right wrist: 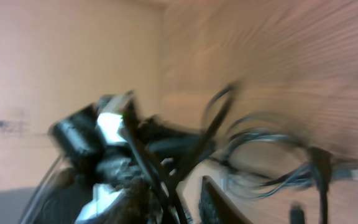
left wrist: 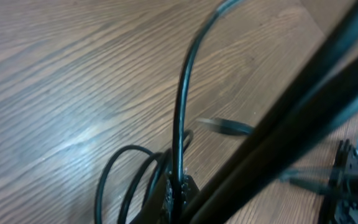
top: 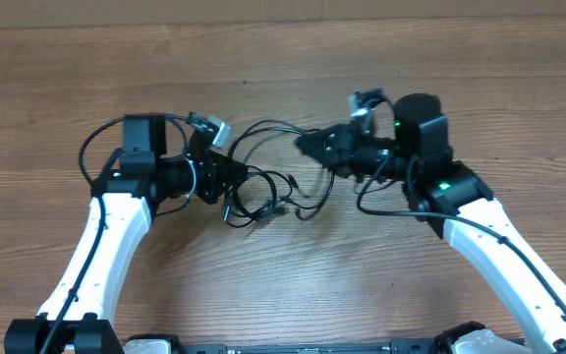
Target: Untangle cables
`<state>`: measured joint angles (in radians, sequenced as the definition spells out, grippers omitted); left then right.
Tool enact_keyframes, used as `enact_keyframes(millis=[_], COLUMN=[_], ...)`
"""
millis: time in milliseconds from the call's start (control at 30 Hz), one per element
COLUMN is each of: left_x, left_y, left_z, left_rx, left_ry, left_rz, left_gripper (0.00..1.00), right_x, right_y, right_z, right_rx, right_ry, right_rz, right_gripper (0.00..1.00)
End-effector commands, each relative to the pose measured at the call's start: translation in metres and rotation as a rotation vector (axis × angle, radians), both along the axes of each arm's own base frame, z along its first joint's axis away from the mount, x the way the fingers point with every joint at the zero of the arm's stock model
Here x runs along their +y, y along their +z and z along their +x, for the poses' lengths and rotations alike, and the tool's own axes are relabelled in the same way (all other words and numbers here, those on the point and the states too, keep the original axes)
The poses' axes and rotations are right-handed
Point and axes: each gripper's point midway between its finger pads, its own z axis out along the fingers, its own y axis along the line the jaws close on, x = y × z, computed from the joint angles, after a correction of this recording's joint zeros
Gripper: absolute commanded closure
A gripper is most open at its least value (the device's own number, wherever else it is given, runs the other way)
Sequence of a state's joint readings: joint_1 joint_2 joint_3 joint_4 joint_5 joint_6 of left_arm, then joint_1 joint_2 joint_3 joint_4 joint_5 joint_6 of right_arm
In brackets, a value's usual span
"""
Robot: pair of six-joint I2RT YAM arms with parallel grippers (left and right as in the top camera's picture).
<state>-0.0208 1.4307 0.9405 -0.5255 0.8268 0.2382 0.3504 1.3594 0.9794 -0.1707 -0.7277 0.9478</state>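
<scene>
The cables (top: 273,195) hang as a loose black tangle above the wooden table (top: 283,59) between my two arms. One strand (top: 263,124) arcs from my left gripper (top: 232,185) over to my right gripper (top: 304,143). In the left wrist view my left gripper (left wrist: 178,190) is shut on a thin cable strand (left wrist: 184,93) that rises steeply away, with loops (left wrist: 120,171) beside it and a plug end (left wrist: 225,126) beyond. The right wrist view is blurred. My right gripper (right wrist: 188,193) shows its jaws slightly parted, a strand (right wrist: 145,162) running by them and more cables (right wrist: 272,149) ahead.
A thick black line (left wrist: 278,118) crosses the left wrist view diagonally, close to the lens. The left arm (right wrist: 79,137) with its white camera block faces the right wrist camera. In the overhead view bare wood shows above and below the tangle.
</scene>
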Motion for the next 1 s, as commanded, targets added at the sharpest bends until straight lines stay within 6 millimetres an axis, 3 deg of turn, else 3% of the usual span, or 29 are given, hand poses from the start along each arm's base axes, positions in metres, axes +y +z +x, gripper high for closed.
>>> enact_keyframes(millis=[0,100,233,400,567,800,967], left_x=[-0.004,-0.012,-0.023,-0.023,-0.011,0.007,0.009], left_y=[0.022,0.037,0.062,0.082,0.095,0.086,0.084], left_z=[-0.002,-0.006,-0.012,-0.002,0.02,0.051,0.055], left_rx=[-0.015,-0.04,-0.079,-0.027,0.075,0.355,0.551], left_ry=[-0.027,-0.081,-0.165,-0.121,0.027,0.386,0.515], left_rz=[-0.108,-0.196,-0.324,-0.419,-0.486,-0.573,-0.665], left_gripper=[0.96,0.96,0.96,0.96,0.96,0.96,0.96], right_x=[-0.023,-0.033,-0.05,-0.056,-0.059,-0.036,-0.028], right_y=[0.001,-0.012,-0.039,-0.06,-0.076,-0.066,-0.065], right_z=[0.018,0.02,0.018,0.001,-0.02,-0.042,-0.046], right_rx=[-0.25,-0.306,-0.212,-0.101,0.011,0.012,0.007], right_ry=[-0.022,-0.016,-0.072,-0.048,-0.004,0.138,0.159], right_rz=[-0.166,-0.277,-0.389,-0.437,-0.456,-0.348,-0.339], right_gripper=[0.46,0.19,0.03,0.0,0.0,0.0,0.0])
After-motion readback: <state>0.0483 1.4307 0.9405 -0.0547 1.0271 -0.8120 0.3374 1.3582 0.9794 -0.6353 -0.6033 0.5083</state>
